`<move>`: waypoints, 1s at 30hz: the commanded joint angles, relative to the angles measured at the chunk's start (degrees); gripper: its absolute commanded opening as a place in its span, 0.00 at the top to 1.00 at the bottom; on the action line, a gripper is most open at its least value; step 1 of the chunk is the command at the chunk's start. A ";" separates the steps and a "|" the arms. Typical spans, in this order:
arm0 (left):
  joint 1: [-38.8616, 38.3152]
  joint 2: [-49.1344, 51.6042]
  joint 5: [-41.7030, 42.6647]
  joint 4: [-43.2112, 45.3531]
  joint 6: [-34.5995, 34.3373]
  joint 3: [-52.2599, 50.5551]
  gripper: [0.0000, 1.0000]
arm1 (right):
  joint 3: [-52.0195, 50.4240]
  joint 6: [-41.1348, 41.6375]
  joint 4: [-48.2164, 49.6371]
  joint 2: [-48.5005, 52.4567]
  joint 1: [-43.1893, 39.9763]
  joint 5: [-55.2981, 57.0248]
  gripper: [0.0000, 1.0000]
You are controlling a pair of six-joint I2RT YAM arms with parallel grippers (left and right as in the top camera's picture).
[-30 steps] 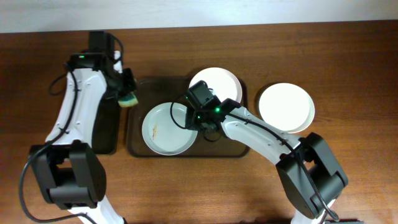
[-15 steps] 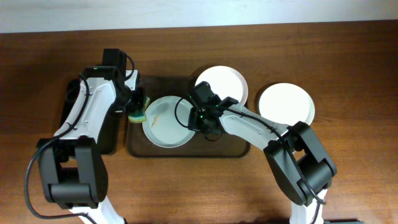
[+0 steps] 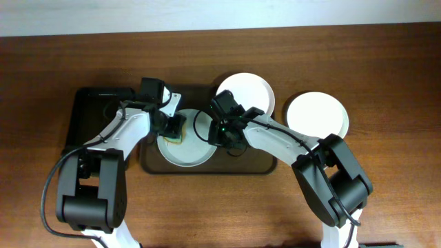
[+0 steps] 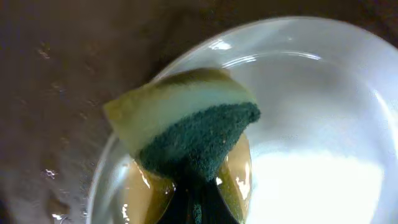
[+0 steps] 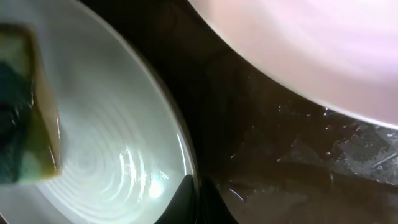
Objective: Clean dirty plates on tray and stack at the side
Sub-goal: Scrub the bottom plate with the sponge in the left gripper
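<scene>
The brown tray holds a pale mint plate and a white plate at its far right corner. A second white plate lies on the table to the right. My left gripper is shut on a yellow-and-green sponge and presses it on the mint plate's left part. My right gripper is shut on the mint plate's right rim. The right wrist view shows the mint plate, the sponge and the white plate.
A narrower black tray lies left of the brown tray. The wet brown tray floor shows between the two plates. Wooden table surrounds the trays.
My left arm has swung right from over the black tray and brought the sponge onto the mint plate. The plate has shifted slightly towards the far side. My right gripper keeps its hold on the rim.
</scene>
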 commanded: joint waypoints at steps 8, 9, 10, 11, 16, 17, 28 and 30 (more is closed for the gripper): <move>-0.04 1.70 0.02 -2.91 -3.26 1.95 0.99 | 0.37 0.31 0.17 1.38 -0.22 -0.15 0.96; -0.04 1.70 -5.18 -1.95 -5.29 1.95 0.99 | 0.37 0.31 0.17 1.38 -0.22 -0.15 0.96; -0.04 1.70 -12.28 -1.27 -7.96 1.95 0.99 | 0.37 0.31 0.17 1.38 -0.22 -0.15 0.96; -0.04 1.70 -17.90 -1.14 -10.08 1.95 0.99 | 0.37 0.31 0.17 1.38 -0.22 -0.13 0.96; -0.07 1.70 -24.94 -5.11 -18.56 1.92 0.99 | 0.37 0.31 0.35 1.38 -0.22 -0.13 0.96; -0.09 1.70 -21.42 -5.20 -18.43 1.92 0.99 | 0.37 0.31 0.37 1.38 -0.22 -0.13 0.96; -0.42 1.88 0.22 19.89 -10.38 1.92 0.99 | 0.37 0.11 0.39 1.38 -0.22 -0.13 0.96; -0.46 2.03 0.24 15.65 -10.36 1.92 0.99 | 0.37 0.13 0.42 1.38 -0.22 -0.13 0.96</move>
